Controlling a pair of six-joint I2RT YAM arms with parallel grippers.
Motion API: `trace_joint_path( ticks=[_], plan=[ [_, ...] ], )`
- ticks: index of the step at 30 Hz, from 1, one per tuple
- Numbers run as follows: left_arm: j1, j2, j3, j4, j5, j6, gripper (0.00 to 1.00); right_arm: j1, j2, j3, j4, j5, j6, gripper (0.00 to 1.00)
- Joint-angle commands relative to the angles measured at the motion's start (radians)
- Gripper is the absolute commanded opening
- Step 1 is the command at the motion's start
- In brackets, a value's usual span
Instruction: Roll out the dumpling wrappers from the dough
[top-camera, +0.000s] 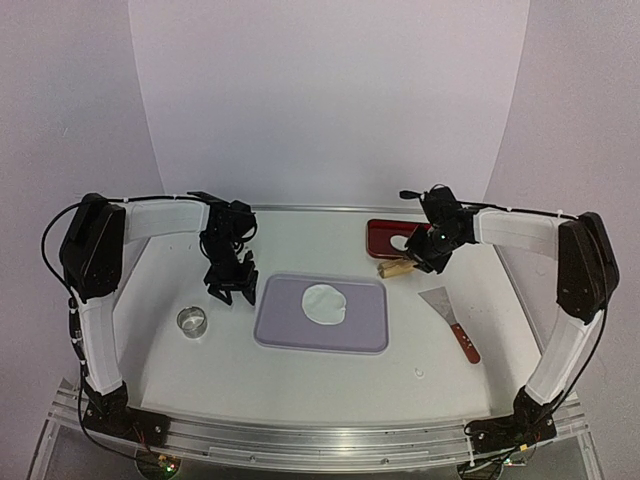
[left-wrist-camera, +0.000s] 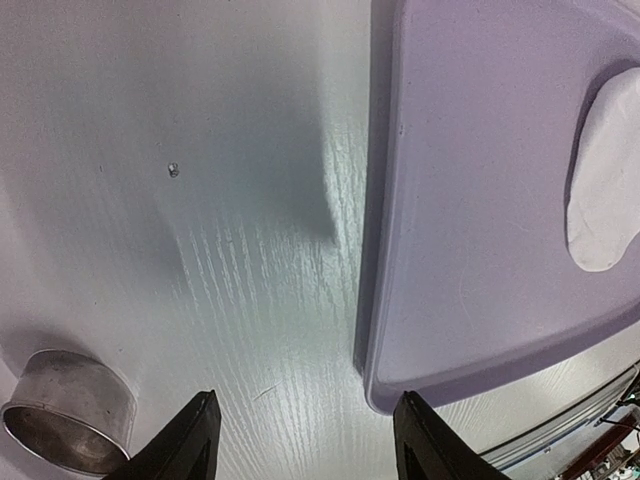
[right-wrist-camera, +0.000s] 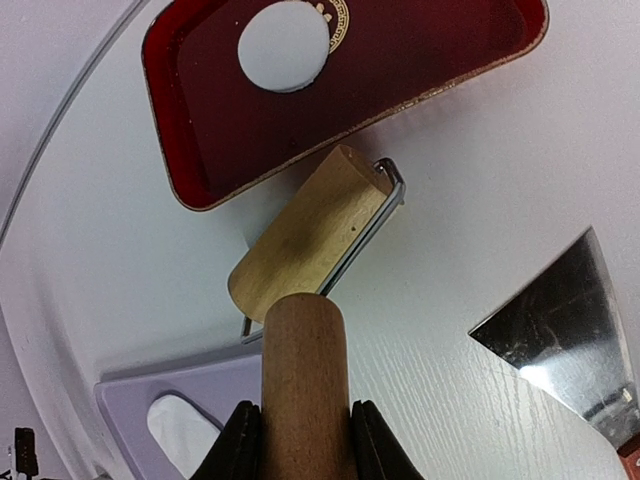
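A thin white dough sheet (top-camera: 325, 303) with a bite-shaped notch at its right edge lies on the lilac mat (top-camera: 290, 335). It also shows in the left wrist view (left-wrist-camera: 605, 180) and the right wrist view (right-wrist-camera: 180, 425). One round dumpling wrapper (right-wrist-camera: 285, 32) lies in the red tray (right-wrist-camera: 430, 45), also seen from the top (top-camera: 400, 243). My right gripper (right-wrist-camera: 303, 445) is shut on the wooden roller's handle (right-wrist-camera: 303, 370). The roller head (right-wrist-camera: 305, 235) rests on the table just in front of the tray (top-camera: 380, 232). My left gripper (left-wrist-camera: 305, 440) is open and empty above the table, between the metal ring cutter (left-wrist-camera: 70, 410) and the mat's left edge (left-wrist-camera: 480, 250).
A metal scraper with a red handle (top-camera: 450, 318) lies right of the mat; its blade shows in the right wrist view (right-wrist-camera: 570, 330). The ring cutter (top-camera: 192, 321) stands left of the mat. The table's raised rim curves behind the red tray.
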Motion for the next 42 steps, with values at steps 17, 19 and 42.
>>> trace_joint_path(
  ticks=[17, 19, 42],
  plan=[
    [0.031, -0.01, 0.089, -0.007, -0.055, -0.032, 0.62, 0.018, 0.037, -0.364, -0.071, -0.18, 0.126, 0.19],
    [0.037, -0.029, 0.069, 0.004, -0.058, -0.042, 0.62, 0.019, 0.032, -0.391, -0.073, -0.18, 0.146, 0.22],
    [0.054, -0.132, -0.091, 0.066, -0.068, -0.092, 0.6, 0.02, -0.063, -0.324, -0.229, -0.202, 0.11, 0.77]
  ],
)
